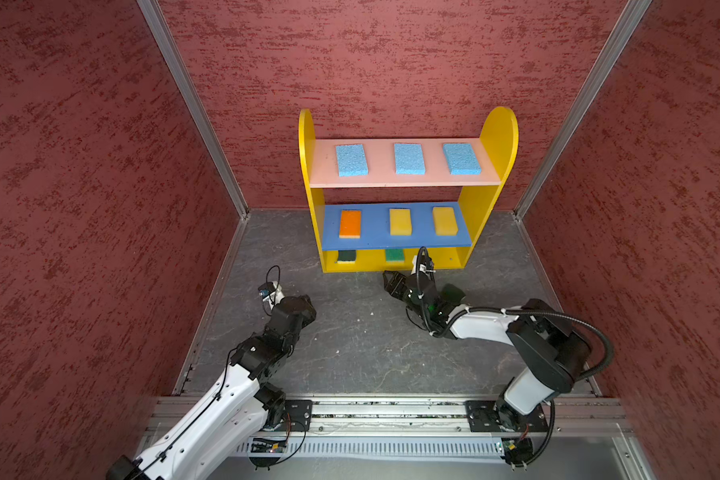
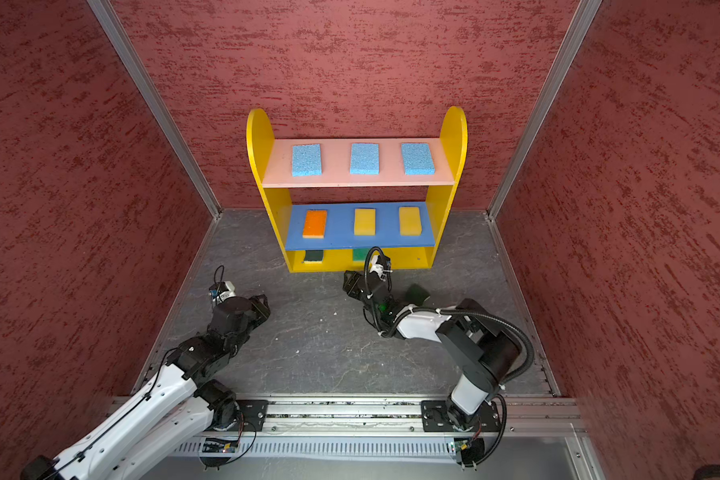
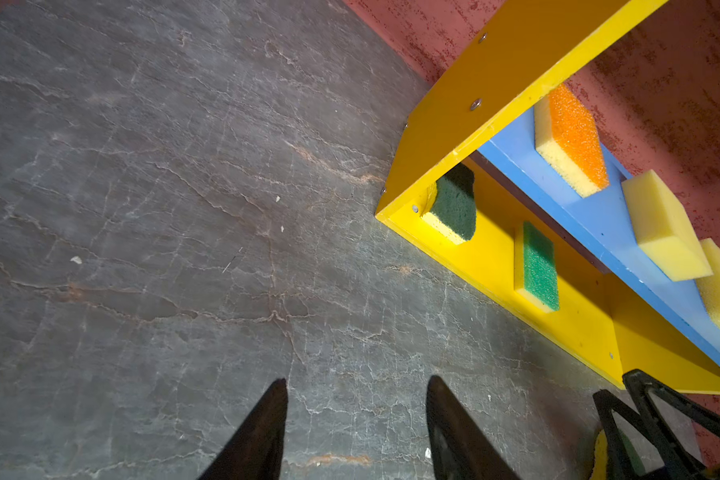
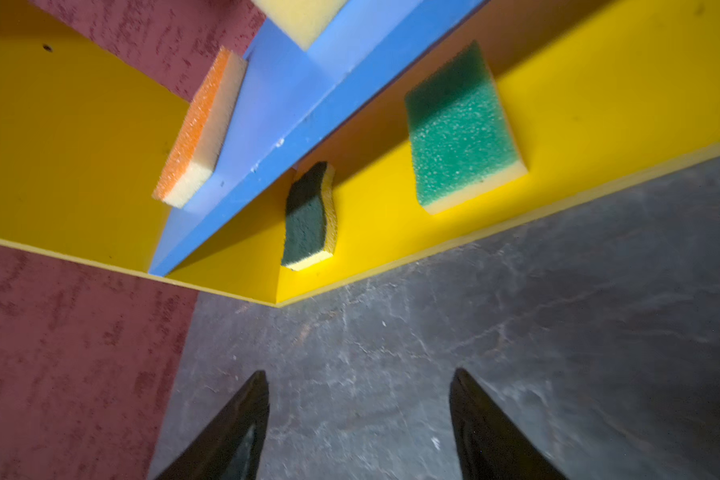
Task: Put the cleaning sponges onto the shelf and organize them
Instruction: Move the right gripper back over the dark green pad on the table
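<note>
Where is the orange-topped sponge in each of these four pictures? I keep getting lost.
Top view: orange-topped sponge near the picture's middle, at the left end of the blue middle board.
Top view: same place on the board, slightly left of the middle.
Left wrist: on that board, next to the yellow side panel.
Right wrist: on that board, beside the same panel.
Shared landmark: the blue middle board.
</note>
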Available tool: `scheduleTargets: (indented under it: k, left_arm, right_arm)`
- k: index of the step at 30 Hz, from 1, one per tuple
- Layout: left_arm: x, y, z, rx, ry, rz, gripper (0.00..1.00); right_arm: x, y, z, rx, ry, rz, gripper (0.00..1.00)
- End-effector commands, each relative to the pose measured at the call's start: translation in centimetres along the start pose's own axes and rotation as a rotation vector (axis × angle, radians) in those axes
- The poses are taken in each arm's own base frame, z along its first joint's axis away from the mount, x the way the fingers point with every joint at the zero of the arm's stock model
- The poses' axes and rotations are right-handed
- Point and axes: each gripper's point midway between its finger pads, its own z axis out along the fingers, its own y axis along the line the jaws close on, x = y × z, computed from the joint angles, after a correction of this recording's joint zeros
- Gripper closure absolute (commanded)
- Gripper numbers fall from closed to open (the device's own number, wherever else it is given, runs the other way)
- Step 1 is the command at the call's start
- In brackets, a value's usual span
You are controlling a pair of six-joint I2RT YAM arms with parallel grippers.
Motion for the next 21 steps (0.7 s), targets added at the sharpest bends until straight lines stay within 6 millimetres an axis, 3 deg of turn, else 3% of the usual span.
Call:
scheduleTargets:
  k: [1, 2, 5, 12, 16, 21]
  left_arm:
    - [-0.7, -0.4, -0.9, -0.004, -0.011, 0.043, 0.45]
    - [-0.7, -0.3, -1.0, -0.008, -0.012, 0.046, 0.45]
    - [-0.6, -0.2, -1.3, -0.009, -0.005, 0.047, 0.44]
    - [0.0, -0.4, -1.3, 0.001, 0.023, 0.049, 0.42]
    - [0.4, -0.6, -1.1, 0.021, 0.035, 0.038, 0.41]
    - [0.9, -0.4, -0.9, 0.026, 0.048, 0.039, 0.41]
  right_arm:
    - [0.4, -3.5, -2.8, 0.199, 0.012, -0.068, 0.21]
    - [0.2, -3.9, -3.5, 0.235, 0.012, -0.073, 0.16]
    - [-0.1, -5.1, -6.3, 0.330, 0.010, -0.063, 0.14]
    - [0.2, -10.9, -12.0, 0.668, 0.026, -0.012, 0.12]
    - [0.7, -13.3, -13.0, 0.768, 0.019, -0.031, 0.10]
    - [1.2, -14.7, -13.0, 0.820, 0.006, -0.041, 0.08]
